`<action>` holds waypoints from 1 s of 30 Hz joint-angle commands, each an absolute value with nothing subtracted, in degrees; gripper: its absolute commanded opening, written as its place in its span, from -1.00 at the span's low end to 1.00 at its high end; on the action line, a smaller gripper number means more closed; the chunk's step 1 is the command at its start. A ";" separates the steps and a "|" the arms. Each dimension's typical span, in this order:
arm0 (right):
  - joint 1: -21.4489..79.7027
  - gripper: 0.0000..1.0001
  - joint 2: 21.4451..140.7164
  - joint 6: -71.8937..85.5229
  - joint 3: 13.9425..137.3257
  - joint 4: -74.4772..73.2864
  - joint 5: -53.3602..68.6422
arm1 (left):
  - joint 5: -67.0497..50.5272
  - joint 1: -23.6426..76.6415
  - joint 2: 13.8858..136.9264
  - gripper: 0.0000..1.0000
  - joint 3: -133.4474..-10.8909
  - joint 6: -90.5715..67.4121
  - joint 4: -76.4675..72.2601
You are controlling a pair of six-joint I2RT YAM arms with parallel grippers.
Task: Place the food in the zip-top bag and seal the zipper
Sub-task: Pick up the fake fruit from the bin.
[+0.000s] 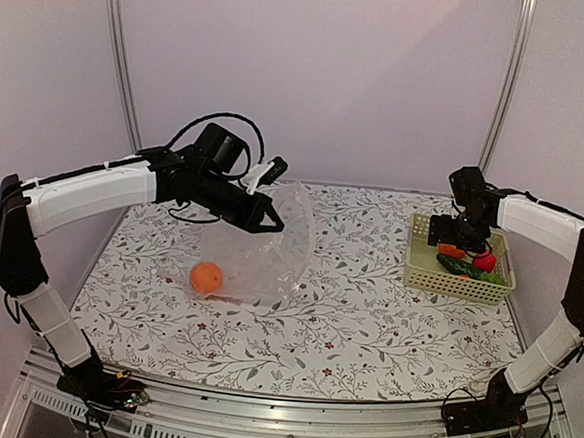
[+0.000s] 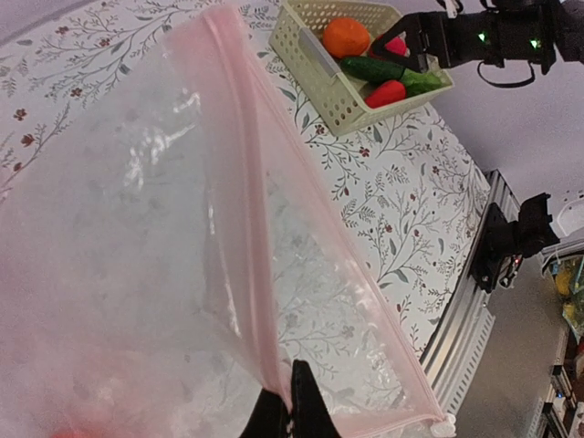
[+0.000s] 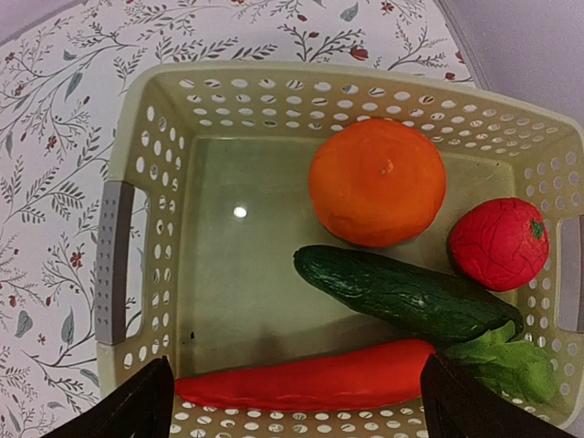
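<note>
- Pinching zipper (image 2: pixel 248 182) in shut left gripper (image 2: pixel 290 412), holding bag's (image 2: pixel 109 237) top edge up.
- Hovering over basket (image 3: pixel 137 137) with right gripper (image 3: pixel 296 383) spread wide, gripping nothing.
- Inside bag, at its bottom: one orange (image 1: pixel 206 277).
- In basket: second orange (image 3: pixel 377 181), cucumber (image 3: pixel 401 292), red fruit (image 3: pixel 498 243), pepper (image 3: pixel 310 387).

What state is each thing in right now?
left tool: shut on the zip-top bag, at its top edge.
right tool: open, above the basket.
zip-top bag: held up, mouth open.
zipper: unsealed.
one orange: at the bag's bottom, seemingly inside.
basket: holds other orange, cucumber, red fruit, red pepper.
</note>
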State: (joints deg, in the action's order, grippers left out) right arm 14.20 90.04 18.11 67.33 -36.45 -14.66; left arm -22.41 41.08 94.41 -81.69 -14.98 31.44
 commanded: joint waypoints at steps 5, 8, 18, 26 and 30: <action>8.20 0.94 99.11 14.63 72.93 -36.20 -14.17 | -21.97 40.69 94.30 -1.00 -82.62 -14.28 32.51; 6.37 0.96 102.22 14.11 74.57 -35.85 -13.62 | -21.86 40.70 94.31 -1.00 -82.62 -14.24 32.52; 4.93 0.96 111.18 12.38 80.04 -35.61 -13.60 | -21.89 40.69 95.08 -1.00 -82.62 -14.28 32.51; 4.45 0.95 114.20 13.34 81.97 -35.89 -16.42 | -22.32 40.69 95.40 -1.00 -82.70 -14.46 32.52; 3.63 0.92 115.02 13.49 82.31 -35.90 -15.40 | -22.50 40.69 95.41 -1.00 -82.71 -14.53 32.51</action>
State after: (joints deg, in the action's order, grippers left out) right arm 4.69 113.14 13.02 80.55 -35.75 -14.74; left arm -22.22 41.06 94.52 -81.69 -14.96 31.81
